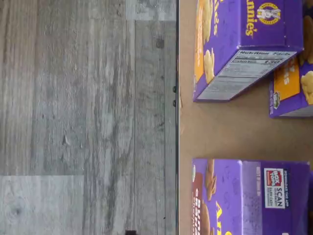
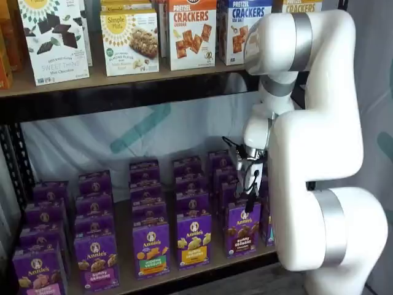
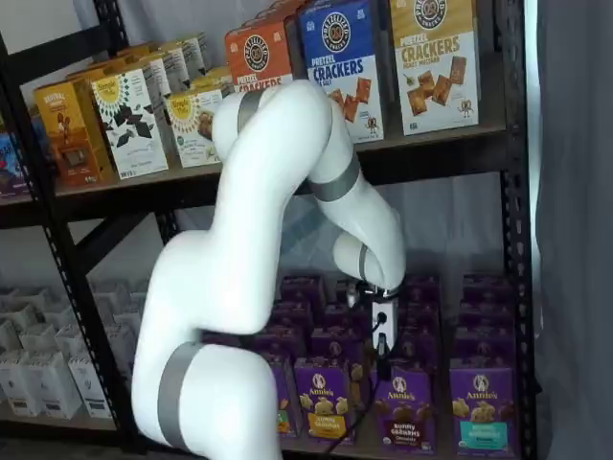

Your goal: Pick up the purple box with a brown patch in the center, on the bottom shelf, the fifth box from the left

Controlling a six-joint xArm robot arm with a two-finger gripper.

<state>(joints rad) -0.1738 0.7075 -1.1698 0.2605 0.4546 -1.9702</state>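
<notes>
Gripper (image 3: pixel 382 337) hanging just above the front row of the bottom shelf (image 2: pixel 202 268).

The purple box (image 2: pixel 242 229) with the brown patch stands upright at the front edge of the bottom shelf, second from the right in the front row in a shelf view (image 3: pixel 402 407); the gripper sits just above and slightly behind its top, apart from it as far as I can tell; a cable runs beside it; the black fingers show side-on, so whether they are parted or closed cannot be told; a yellow-patch box (image 2: pixel 194 238) stands just to its left.
</notes>
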